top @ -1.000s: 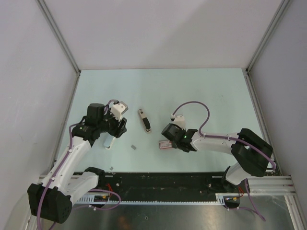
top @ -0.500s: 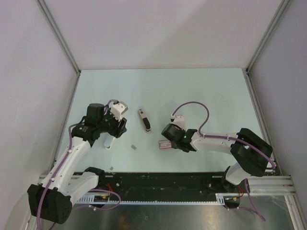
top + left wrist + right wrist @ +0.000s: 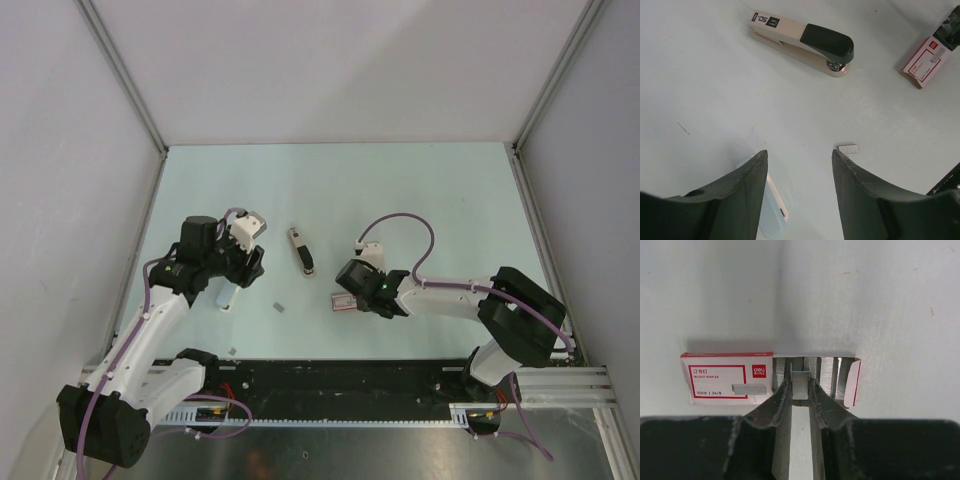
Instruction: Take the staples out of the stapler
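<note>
The beige and black stapler [image 3: 301, 250] lies closed on the table between my arms; it also shows in the left wrist view [image 3: 800, 41]. My left gripper [image 3: 246, 263] is open and empty [image 3: 800, 155], hovering to the stapler's left. A loose staple strip [image 3: 848, 148] lies by its right finger, and it also shows in the top view [image 3: 279, 307]. My right gripper [image 3: 347, 291] is shut on a short staple strip [image 3: 800, 376], its tips [image 3: 800, 382] at the open end of the pink staple box [image 3: 725, 382], where more staples [image 3: 832, 374] lie in rows.
The staple box [image 3: 344, 303] lies near the stapler's near end. A pale blue and white object [image 3: 226, 297] lies under my left gripper [image 3: 771, 212]. Another tiny grey piece [image 3: 232, 350] sits by the front rail. Grey walls close in the sides and the back.
My right gripper has shifted very slightly to the near left at the box. The left arm and the stapler have not moved.
</note>
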